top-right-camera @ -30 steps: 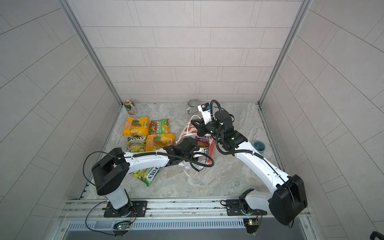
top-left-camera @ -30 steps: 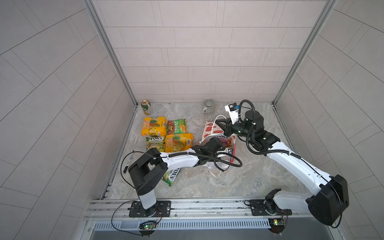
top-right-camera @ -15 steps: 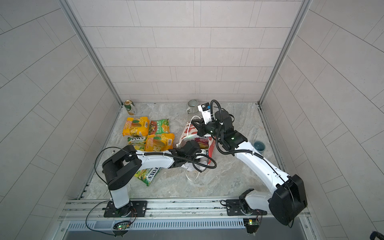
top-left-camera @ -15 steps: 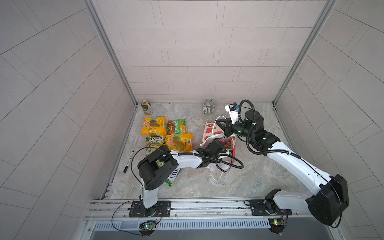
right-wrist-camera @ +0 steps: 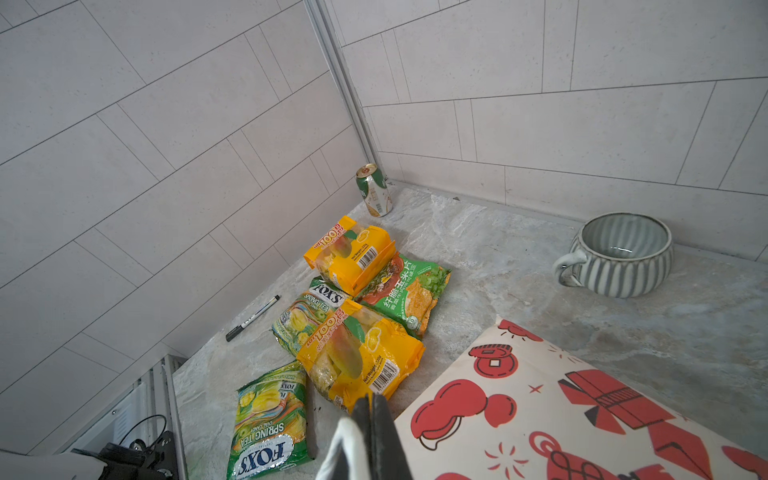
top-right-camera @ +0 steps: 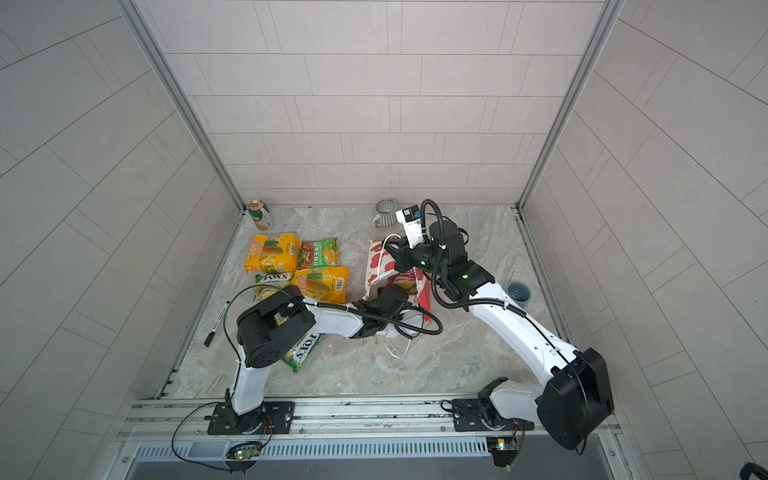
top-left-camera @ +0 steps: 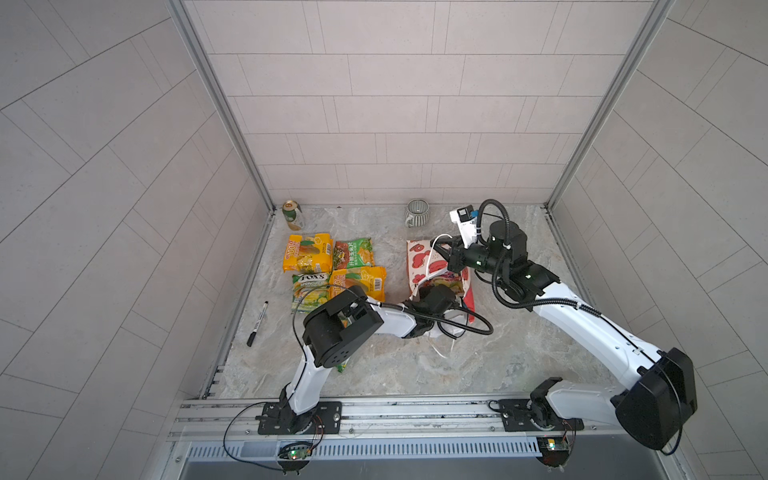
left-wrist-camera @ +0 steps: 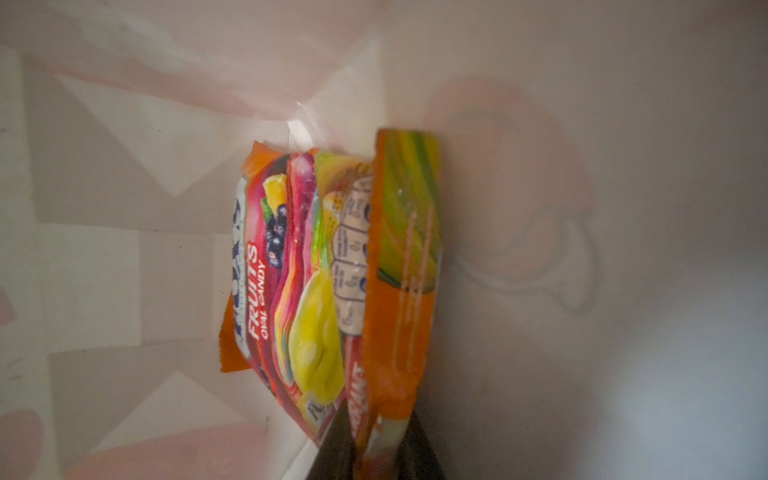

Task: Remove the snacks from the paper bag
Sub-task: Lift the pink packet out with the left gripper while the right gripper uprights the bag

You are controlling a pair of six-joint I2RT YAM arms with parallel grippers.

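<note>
Pinching the orange sealed edge of the FOX'S Fruits packet (left-wrist-camera: 291, 270) with the left pincer (left-wrist-camera: 376, 451), deep inside the paper bag (top-left-camera: 419, 259) lying mid-bench (top-left-camera: 415, 374) with the mouth toward the front edge. Holding the bag's upper side raised with the right pincer (right-wrist-camera: 371, 405), pressed together on the rim or the white cord, not telling which from these views. Leaving five other snacks (top-left-camera: 360, 282) already lying out toward the left edge

Risking a slip: biting only a narrow strip of glossy film, so possibly losing the packet during the pull. Risking a snag too: dragging the packet's far corner across the folded paper floor, or catching the wrist cable on the loose cord at the mouth. Possibly hauling the light bag toward the front edge instead of emptying it, or tearing paper against the right pincer's hold

Comparing with a second ago: now clamping down with the left pincer after standing wide, and swinging the left arm's elbow block closer to the bag, away from the black pen (top-left-camera: 257, 322) by the left edge; showing a slight shift in the bag, none in right arm or loose snacks
</note>
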